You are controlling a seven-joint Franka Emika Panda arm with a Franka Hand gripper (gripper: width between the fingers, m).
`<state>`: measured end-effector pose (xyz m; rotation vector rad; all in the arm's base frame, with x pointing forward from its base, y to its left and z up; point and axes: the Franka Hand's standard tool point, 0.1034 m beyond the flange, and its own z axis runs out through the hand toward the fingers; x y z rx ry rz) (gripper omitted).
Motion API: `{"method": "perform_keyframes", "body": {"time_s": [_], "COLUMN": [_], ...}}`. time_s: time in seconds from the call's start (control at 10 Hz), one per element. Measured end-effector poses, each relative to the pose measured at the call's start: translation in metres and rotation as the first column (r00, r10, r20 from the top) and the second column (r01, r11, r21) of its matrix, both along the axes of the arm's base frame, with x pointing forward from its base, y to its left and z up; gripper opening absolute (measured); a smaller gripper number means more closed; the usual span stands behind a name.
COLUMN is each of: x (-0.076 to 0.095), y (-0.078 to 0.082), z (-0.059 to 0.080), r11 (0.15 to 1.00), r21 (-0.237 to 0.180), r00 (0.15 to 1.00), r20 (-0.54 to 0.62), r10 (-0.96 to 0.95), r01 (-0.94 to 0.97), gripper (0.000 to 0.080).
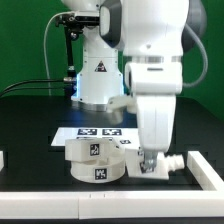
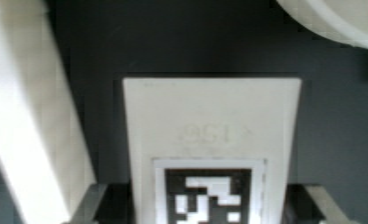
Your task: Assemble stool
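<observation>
The round white seat lies on the black table at the exterior view's left of centre, with a tagged leg lying across it. My gripper is low over the table just to the right of the seat. In the wrist view the gripper has its fingers against both sides of a white leg with a black-and-white tag. The leg is held just above the dark table. The seat's curved rim shows just beyond the leg's far end.
The marker board lies behind the seat, before the robot base. A white bar stands at the exterior view's right of the gripper and shows beside the leg in the wrist view. A white piece sits at the exterior view's left edge.
</observation>
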<state>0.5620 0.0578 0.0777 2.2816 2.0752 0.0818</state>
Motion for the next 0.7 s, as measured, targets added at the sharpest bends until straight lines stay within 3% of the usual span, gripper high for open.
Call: {"method": "perform_keyframes", "body": {"time_s": [0.1, 0.2, 0.5, 0.7], "x": [-0.004, -0.012, -0.012, -0.02], "y": [0.006, 0.005, 0.004, 0.002], "z": [0.017, 0.024, 0.018, 0.018], "r11": [1.0, 1.0, 1.0, 0.995], "r21": [0.006, 0.009, 0.009, -0.009], "r00": [0.999, 0.998, 0.999, 0.994], "r20": [0.035, 0.061, 0.05, 0.042], "r10": [0.003, -0.001, -0.004, 0.102], "r01": [-0.004, 0.001, 0.003, -0.101], "gripper": [0.0331, 0.0331, 0.0333, 0.0333]}}
